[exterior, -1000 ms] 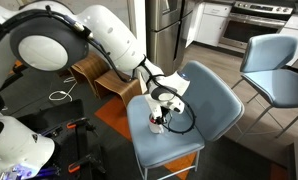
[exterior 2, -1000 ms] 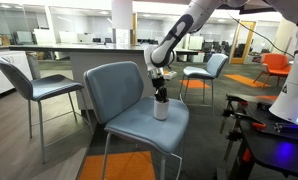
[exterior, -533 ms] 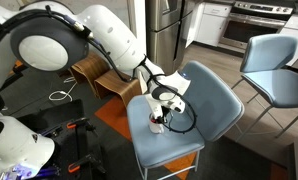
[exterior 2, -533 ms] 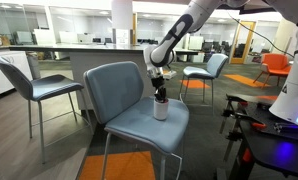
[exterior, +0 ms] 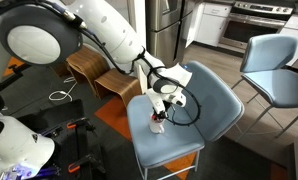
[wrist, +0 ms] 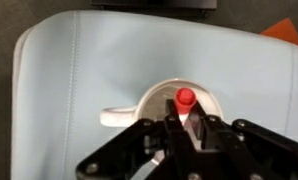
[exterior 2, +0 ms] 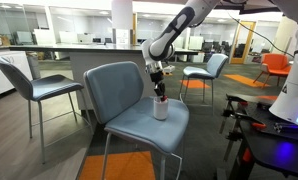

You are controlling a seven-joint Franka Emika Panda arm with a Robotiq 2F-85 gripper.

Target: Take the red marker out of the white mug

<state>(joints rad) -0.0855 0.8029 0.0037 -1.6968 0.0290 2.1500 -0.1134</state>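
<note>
On the counter (exterior: 204, 112), really a padded blue-grey chair seat, the white mug (exterior: 158, 125) stood upright nr the middle, handle out to one side in the wrist view. The red marker (wrist: 186, 97) stood in it, cap end poking above the rim. The end effector (wrist: 186, 122) hung straight over the mug, fingers drawn in narrow either side of the marker's top & apparently clamped on it. In an exterior view only a short red bit showed betw. end effector (exterior 2: 160, 90) & mug, so most of the marker looked to be inside. Main risk, IMO: the grip sat high on a thin, smooth stick, so it could pivot or slip out on the pull. A lift off vertical would drag the marker along the rim & tip the light mug, and the soft, dished seat gives it poor footing, so it might roll off the edge. A black cable loop (exterior: 189, 112) by the wrist hung close to the mug & could catch the handle. Round about: the chair's backrest (exterior 2: 114, 85) just behind, a 2nd chair (exterior: 274, 70) of the same sort well apart, a bent-wood stool (exterior: 89, 65) beyond the arm. Nothing but the end effector stood above the mug.
</note>
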